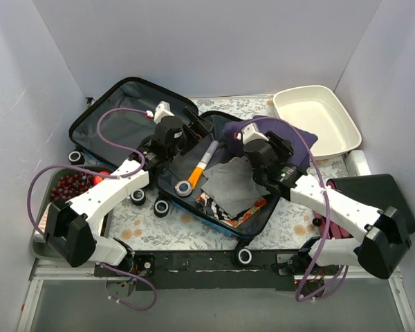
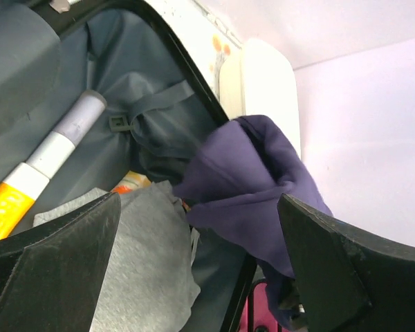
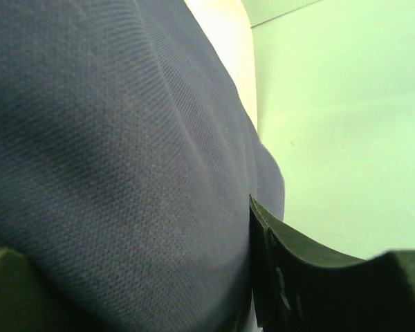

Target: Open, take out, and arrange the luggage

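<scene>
From above, the hard-shell luggage [image 1: 122,116] lies open at the table's middle. Its two halves are spread from far-left to near-right, and the outer shell is mostly hidden.

In the left wrist view the left gripper [image 2: 199,207] is spread wide and empty over the smooth grey lining [image 2: 124,69], a rigid orange-and-white tube [image 2: 55,145] and a soft grey cloth [image 2: 145,263].

Knitted navy cloth [image 3: 111,138] fills the right wrist view, apparently pinched in the half-closed right gripper [image 3: 131,277].

Overhead view looks down on luggage [image 1: 121,111]; both wrist views closely share navy cloth [image 2: 249,187].
</scene>
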Robot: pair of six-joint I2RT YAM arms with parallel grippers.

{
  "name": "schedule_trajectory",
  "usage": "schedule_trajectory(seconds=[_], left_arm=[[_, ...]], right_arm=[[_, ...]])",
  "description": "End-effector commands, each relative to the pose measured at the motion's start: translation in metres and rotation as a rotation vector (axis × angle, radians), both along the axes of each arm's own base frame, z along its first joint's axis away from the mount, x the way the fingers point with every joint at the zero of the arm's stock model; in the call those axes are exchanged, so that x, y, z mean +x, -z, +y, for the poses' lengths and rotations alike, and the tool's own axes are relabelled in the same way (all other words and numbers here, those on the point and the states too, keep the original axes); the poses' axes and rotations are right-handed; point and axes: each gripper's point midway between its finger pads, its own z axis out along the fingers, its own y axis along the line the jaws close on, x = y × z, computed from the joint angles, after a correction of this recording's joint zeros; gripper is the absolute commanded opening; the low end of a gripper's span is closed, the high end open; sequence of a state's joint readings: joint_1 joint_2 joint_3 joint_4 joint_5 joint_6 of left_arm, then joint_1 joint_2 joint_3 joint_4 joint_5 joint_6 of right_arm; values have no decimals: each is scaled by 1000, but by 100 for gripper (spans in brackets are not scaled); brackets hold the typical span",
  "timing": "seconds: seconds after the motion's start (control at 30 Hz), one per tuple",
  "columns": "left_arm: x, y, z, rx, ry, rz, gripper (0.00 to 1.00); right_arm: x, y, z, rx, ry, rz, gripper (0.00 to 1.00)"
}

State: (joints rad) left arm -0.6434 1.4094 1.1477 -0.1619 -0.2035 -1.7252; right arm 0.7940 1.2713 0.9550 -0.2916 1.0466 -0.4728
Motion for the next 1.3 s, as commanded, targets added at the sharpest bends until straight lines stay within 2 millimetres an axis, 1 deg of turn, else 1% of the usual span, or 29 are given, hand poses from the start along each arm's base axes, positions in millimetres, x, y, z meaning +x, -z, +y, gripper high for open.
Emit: schedule_trajectory(seconds=[0.0,0.03,0.07,0.1,0.13,0.17,0.2,0.23,0.33,0.37,0.43,0.47,0.53,0.57,0.6,0.63,0.67,0.73,0.77,0.83,0.87,0.93,0.97,1.0,1.07,1.1,1.17,1.23,1.27], left_arm=[[-2,-7,33,49,-118,-31,98],[-2,-9,35,50,-121,-36,98],[-2,-9,36,54,-122,-34,98],[-3,-9,37,57,-130,-33,98],[-3,-9,39,58,-133,-32,98],[-3,-9,39,61,-134,-30,98],[-3,-8,39,62,-132,-28,98],[-3,-7,38,63,-129,-25,98],[-4,-6,40,71,-131,-20,98],[-4,-5,41,79,-132,-19,98],[-5,-5,44,90,-138,-22,98],[-6,-5,45,95,-137,-22,98],[-7,-4,48,102,-144,-21,98],[-7,-5,49,103,-148,-24,98],[-7,-7,49,105,-146,-28,98],[-8,-6,49,106,-144,-27,98],[-7,-5,49,110,-143,-27,98],[-7,-5,49,117,-140,-29,98],[-6,-4,49,121,-141,-28,98],[-5,-2,49,125,-139,-26,98],[-6,0,48,125,-137,-22,98],[-8,2,46,120,-121,-13,98],[-8,2,44,115,-109,-16,98],[-10,4,42,114,-99,-13,98],[-11,5,42,120,-87,-15,98],[-12,6,43,125,-89,-14,98],[-14,7,46,130,-91,-18,98],[-16,11,48,133,-95,-13,98],[-17,8,48,127,-93,-21,98]], right_arm=[[3,-101,-15,204,127,-435,1],[1,-107,-19,201,139,-471,1],[-2,-118,-25,124,141,-489,1],[-4,-133,-29,179,173,-574,1],[-6,-142,-32,183,197,-605,1],[-6,-146,-37,121,224,-600,1],[-5,-156,-39,142,243,-633,1],[-5,-161,-40,171,262,-662,1],[13,-157,-39,129,283,-666,1],[24,-151,-42,94,290,-657,1],[34,-149,-50,87,324,-661,1],[46,-137,-59,65,357,-627,1],[60,-127,-64,55,375,-578,1],[74,-116,-68,88,380,-538,1],[82,-108,-69,103,372,-509,1],[88,-103,-72,137,383,-499,1],[99,-101,-81,200,412,-518,1],[106,-89,-89,193,434,-484,1],[115,-76,-95,172,445,-460,1],[123,-67,-104,139,489,-454,1],[130,-49,-114,90,526,-416,1],[139,-39,-122,79,557,-398,1],[146,-25,-129,95,588,-389,1],[153,-27,-131,114,598,-394,1],[158,-13,-138,142,622,-365,1],[160,-18,-137,152,604,-391,1],[160,-20,-138,150,598,-429,1],[158,-18,-139,111,604,-428,1],[156,-23,-140,122,622,-478,1]])
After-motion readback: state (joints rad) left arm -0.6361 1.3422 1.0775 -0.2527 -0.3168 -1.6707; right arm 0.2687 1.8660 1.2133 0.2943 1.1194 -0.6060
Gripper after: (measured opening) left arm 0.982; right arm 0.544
